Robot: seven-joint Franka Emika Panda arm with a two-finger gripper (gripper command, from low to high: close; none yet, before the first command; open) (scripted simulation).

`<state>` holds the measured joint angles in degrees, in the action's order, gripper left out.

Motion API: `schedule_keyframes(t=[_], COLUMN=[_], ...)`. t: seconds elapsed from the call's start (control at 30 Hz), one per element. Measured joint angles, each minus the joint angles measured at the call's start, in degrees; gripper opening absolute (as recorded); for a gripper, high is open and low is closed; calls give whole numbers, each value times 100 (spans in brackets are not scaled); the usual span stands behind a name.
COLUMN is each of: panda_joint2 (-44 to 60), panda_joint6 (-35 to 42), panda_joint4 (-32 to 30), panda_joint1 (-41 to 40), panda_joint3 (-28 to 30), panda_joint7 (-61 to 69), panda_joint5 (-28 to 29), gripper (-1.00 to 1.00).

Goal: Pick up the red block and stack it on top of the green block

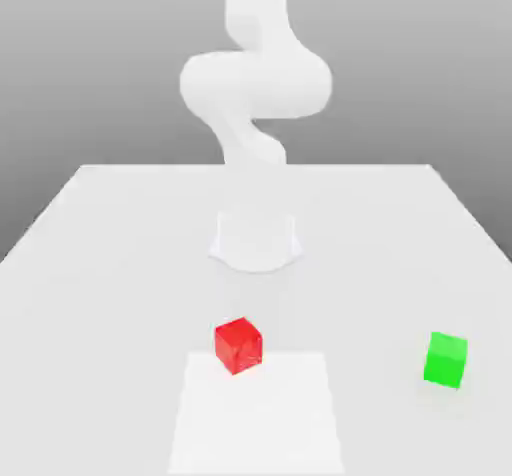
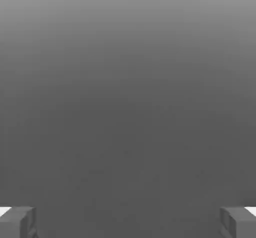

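Tool (image 2: 128, 222) open wide, empty. Red block (image 1: 238, 345) on table (image 1: 100, 264), turned askew, well apart from green block (image 1: 445, 360), toward exterior view's left of it. Best lowered straight over red, fingers turned square to its faces, closing only once straddling.

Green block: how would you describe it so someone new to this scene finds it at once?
Start from the pale table in the exterior view and go to its near edge. Towards that view's right sits the green block, a small cube standing alone. Its only look-alike, the red block, sits apart, near the middle, and differs in colour.
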<state>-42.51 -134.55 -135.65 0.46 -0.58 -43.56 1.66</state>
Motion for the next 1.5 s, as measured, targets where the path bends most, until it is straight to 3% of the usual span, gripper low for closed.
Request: schedule_keyframes(t=[0.33, 0.6, 1.03, 1.27, 1.3, 1.5], panda_joint2=[1680, 3262, 4487, 5155, 5215, 5244], panda_joint6=[-1345, -2688, -3686, -4316, -4374, -4393], panda_joint4=[-1808, -3420, -3301, -3291, -3294, -3296], panda_joint1=[155, 352, 373, -217, -303, -353], panda_joint3=[300, 1038, 985, 266, 178, 132], panda_joint7=[1294, 3002, 3230, 3685, 3713, 3710], panda_joint5=[527, 424, 178, -397, -423, -417], gripper=[0, 0, 0, 0, -100, -100])
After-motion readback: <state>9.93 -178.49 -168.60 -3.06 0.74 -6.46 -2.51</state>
